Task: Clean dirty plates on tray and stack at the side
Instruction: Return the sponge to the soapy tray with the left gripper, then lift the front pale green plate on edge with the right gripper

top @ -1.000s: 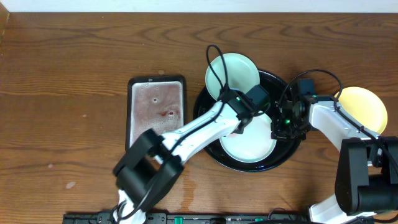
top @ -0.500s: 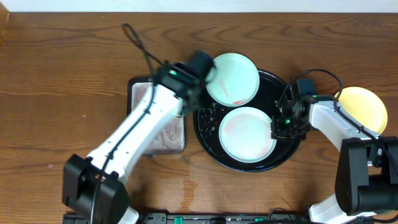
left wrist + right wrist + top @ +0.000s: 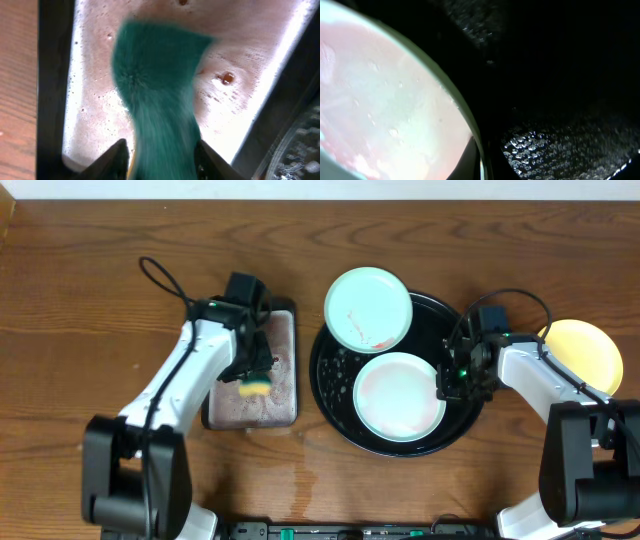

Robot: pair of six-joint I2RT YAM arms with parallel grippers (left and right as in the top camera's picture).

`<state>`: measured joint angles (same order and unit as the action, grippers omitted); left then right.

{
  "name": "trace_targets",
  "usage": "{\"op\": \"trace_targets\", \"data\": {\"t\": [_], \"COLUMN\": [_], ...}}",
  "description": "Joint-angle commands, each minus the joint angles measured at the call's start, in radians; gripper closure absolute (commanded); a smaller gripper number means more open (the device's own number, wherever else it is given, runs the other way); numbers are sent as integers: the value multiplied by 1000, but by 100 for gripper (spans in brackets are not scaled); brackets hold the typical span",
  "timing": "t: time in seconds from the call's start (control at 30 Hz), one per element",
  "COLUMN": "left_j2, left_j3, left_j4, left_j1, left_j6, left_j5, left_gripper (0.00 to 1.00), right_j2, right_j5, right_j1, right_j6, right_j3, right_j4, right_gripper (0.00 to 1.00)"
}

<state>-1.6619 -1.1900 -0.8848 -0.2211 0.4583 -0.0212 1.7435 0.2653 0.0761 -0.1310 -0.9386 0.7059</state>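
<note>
A pale mint plate [image 3: 398, 395] with a pinkish smear lies in the round black tray [image 3: 328, 375]. My right gripper [image 3: 447, 385] is shut on its right rim; in the right wrist view the jaws [image 3: 482, 161] pinch the rim of this plate [image 3: 380, 100] over the wet tray [image 3: 560, 75]. A second mint plate [image 3: 367, 310] with red streaks rests on the tray's back left rim. The pale yellow plate [image 3: 582, 350] lies on the wood at the right. My left gripper [image 3: 254, 378] is opening around a green and yellow sponge [image 3: 160, 95] over the rectangular tray.
The rectangular black tray [image 3: 287, 408] with soapy red-stained water [image 3: 95, 75] stands left of the round tray. Bare wood tabletop [image 3: 90, 290] spreads to the left and along the front. My right arm crosses between the round tray and the yellow plate.
My left arm has swung left from the round tray to the rectangular tray, carrying the sponge. The back mint plate has shifted slightly left. The right arm has not moved.
</note>
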Motion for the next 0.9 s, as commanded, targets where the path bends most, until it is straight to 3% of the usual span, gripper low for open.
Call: {"op": "trace_targets", "data": {"t": [0.0, 0.3, 0.53, 0.87], "left_j2": [128, 383, 483, 478], "left_j3": [-16, -16, -16, -16], "left_j4": [-19, -72, -95, -94], "left_j1": [1, 1, 1, 1], "left_j6": [-32, -32, -32, -32], "left_j5": [-59, -73, -76, -76], "left_gripper": [49, 36, 20, 18], "right_j2": [22, -246, -515, -582], "right_j5": [-51, -111, -468, -848], "right_j1": [4, 47, 212, 474], "right_j6": [24, 11, -59, -131], "right_j3": [11, 11, 11, 11], "right_j4": [-49, 6, 68, 124], "right_gripper": [99, 99, 99, 99]}}
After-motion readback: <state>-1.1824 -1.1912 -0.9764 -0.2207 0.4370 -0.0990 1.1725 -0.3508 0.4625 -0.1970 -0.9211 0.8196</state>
